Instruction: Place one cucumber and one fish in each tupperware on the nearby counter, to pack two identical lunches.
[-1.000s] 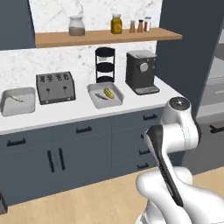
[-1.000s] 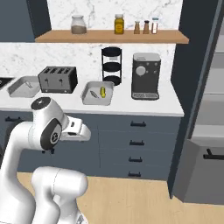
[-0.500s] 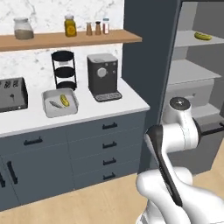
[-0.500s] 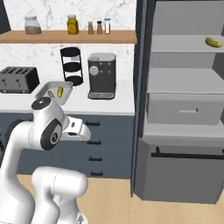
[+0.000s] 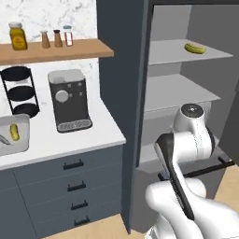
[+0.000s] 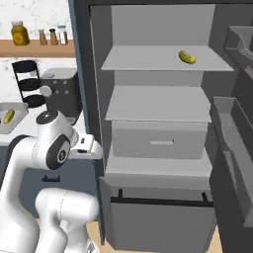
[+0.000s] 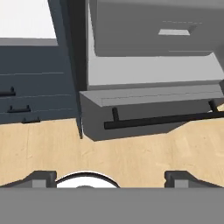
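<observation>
While the arm (image 5: 186,154) stands folded close to the cameras, its hand points down at the wooden floor (image 7: 131,157), and the gripper (image 7: 111,177) shows in the hand view as two dark finger tips (image 7: 41,177) set far apart with nothing between them, so the jaws are wide open and empty. Just beyond the hand, the tall open cabinet (image 6: 158,123) serves as the landmark: its lowest drawer (image 7: 153,109) with a long black bar handle stands shut at its foot, and a closed grey drawer (image 6: 158,140) sits above that. To the left of the cabinet runs the worktop (image 5: 70,140), white, over dark blue-grey drawers with black handles. On it, nearest the cabinet, stands a dark coffee machine (image 5: 69,100); farther left of that is a black three-tier round rack (image 5: 18,91), and at the far left edge a tupperware (image 5: 14,140) lies with one cucumber (image 5: 15,132) inside it and a pale sliver that looks like a fish (image 5: 3,139) beside the cucumber, cut off by the frame edge. Above the worktop, a wooden wall shelf (image 5: 56,50) butts against the cabinet's left side and carries a yellow jar (image 5: 17,36) and small spice shakers (image 5: 57,38). Farthest off, the second cucumber (image 6: 187,57) lies alone on the cabinet's top shelf, toward its right side.
</observation>
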